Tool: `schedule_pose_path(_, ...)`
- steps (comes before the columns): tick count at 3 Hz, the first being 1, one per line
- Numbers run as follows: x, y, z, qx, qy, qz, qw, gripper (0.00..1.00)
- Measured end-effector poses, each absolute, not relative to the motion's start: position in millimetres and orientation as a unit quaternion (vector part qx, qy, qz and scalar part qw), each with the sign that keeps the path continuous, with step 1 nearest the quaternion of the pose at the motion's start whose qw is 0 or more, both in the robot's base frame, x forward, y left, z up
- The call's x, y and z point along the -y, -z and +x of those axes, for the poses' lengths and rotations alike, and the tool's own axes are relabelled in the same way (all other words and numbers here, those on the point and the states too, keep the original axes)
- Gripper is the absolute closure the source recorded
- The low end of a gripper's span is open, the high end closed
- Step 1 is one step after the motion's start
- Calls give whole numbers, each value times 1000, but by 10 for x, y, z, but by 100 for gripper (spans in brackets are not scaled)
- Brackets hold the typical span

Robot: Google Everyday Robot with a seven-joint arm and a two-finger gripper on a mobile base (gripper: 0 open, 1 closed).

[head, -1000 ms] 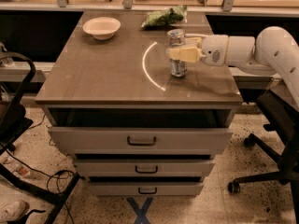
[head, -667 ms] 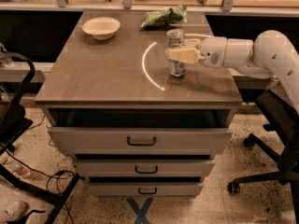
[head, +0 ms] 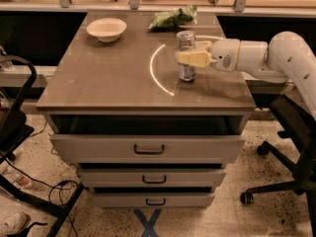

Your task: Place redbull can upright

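Unmoved, claw (head: 185,58) opens around upright redbull can (head: 186,73) (tabletop (head: 108,78) edges well clear).

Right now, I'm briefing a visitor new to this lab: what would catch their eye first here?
The white arm reaching in from the right, its gripper at the middle of the redbull can, which stands upright on the right side of the table. Then the bright arc of light just left of the can, and the cream bowl and green bag at the far edge.
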State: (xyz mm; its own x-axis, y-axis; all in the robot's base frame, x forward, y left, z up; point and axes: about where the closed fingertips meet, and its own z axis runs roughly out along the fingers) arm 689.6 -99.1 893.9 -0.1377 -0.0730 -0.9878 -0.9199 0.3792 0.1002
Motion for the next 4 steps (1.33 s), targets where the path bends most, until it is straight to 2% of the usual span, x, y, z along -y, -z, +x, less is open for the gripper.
schedule_pose_path(3, 956, -8943, 6895, -639, -402, -390, 528, 13)
schedule_pose_path(4, 925, -8942, 6895, -638, -403, -391, 527, 0)
